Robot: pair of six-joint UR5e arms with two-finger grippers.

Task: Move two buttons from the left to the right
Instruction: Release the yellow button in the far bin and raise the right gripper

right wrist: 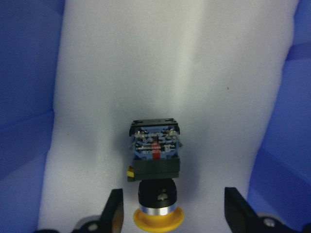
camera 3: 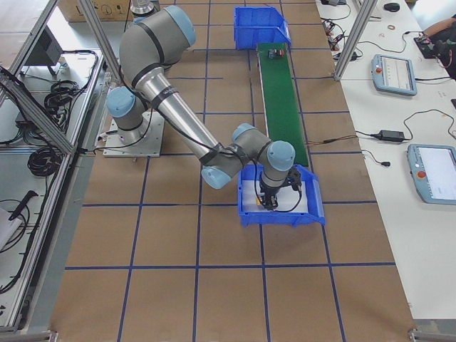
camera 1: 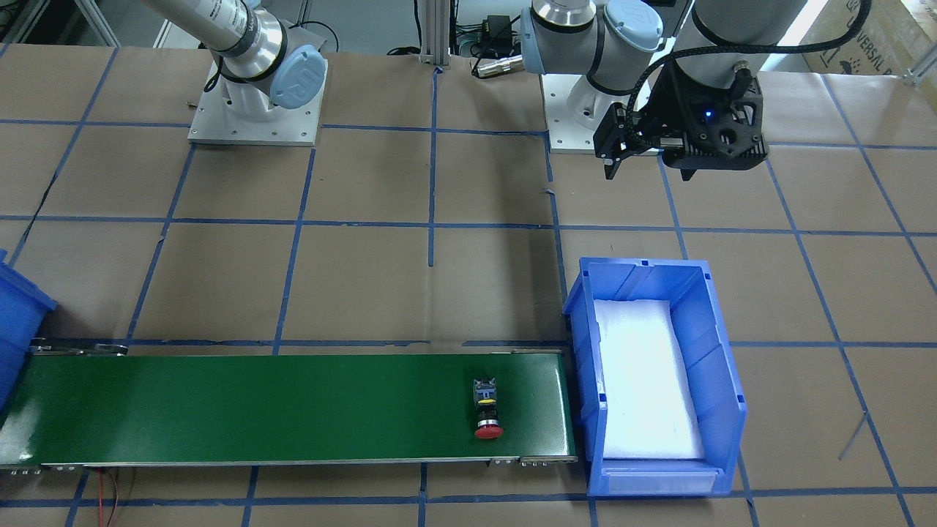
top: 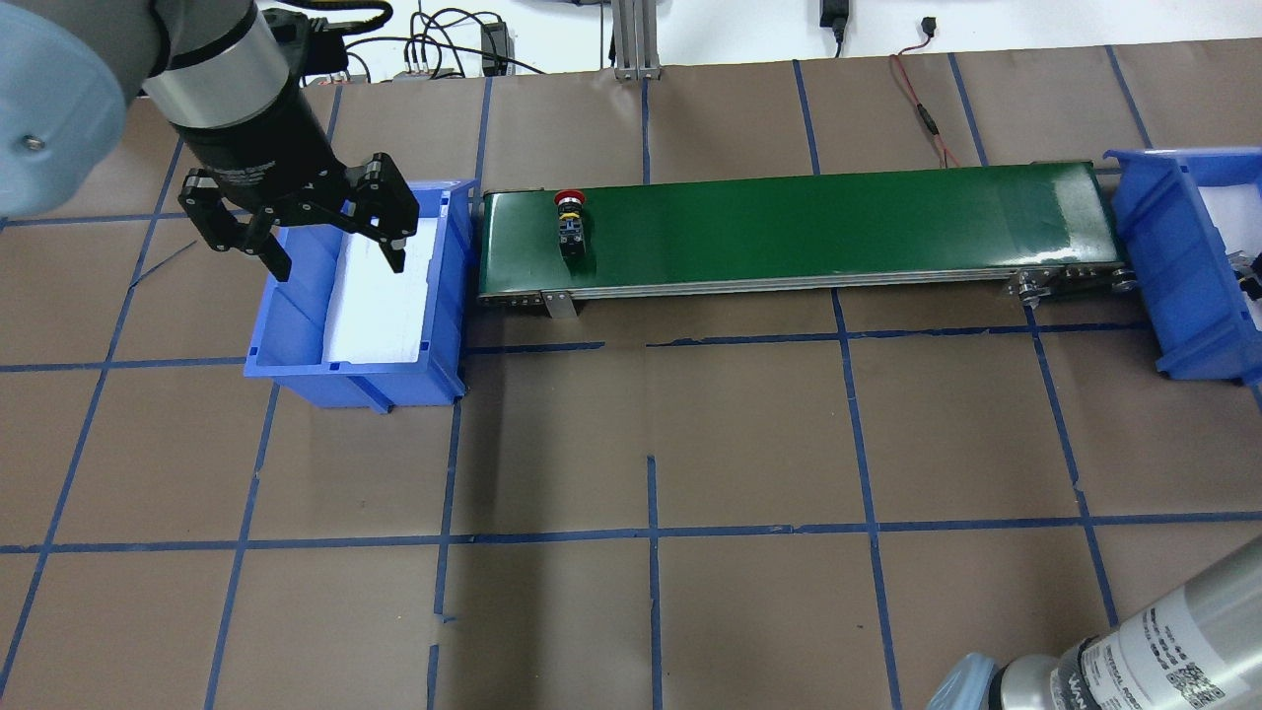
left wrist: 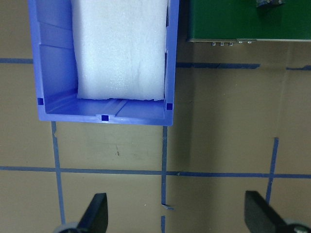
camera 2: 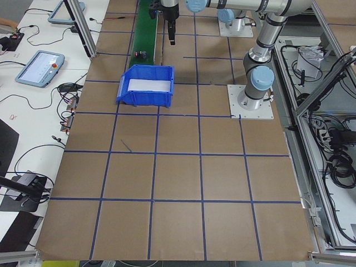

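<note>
The red button (camera 1: 487,411) lies on its side on the green conveyor belt (camera 1: 256,406), near the end by the left blue bin (camera 1: 725,366); it also shows in the overhead view (top: 570,222). The yellow button (right wrist: 154,170) lies on white foam in the right blue bin (right wrist: 24,97), cap toward the camera. My right gripper (right wrist: 176,216) is open, with a finger on each side of the yellow cap and not touching it. My left gripper (top: 340,264) is open and empty, held above the table beside the left bin (top: 296,325).
The left bin holds only a white foam pad (left wrist: 121,48). The right bin (top: 1173,276) stands at the belt's other end (top: 1075,217). Brown paper with blue tape lines (top: 651,532) covers the table. Cables lie beyond the belt (top: 917,99).
</note>
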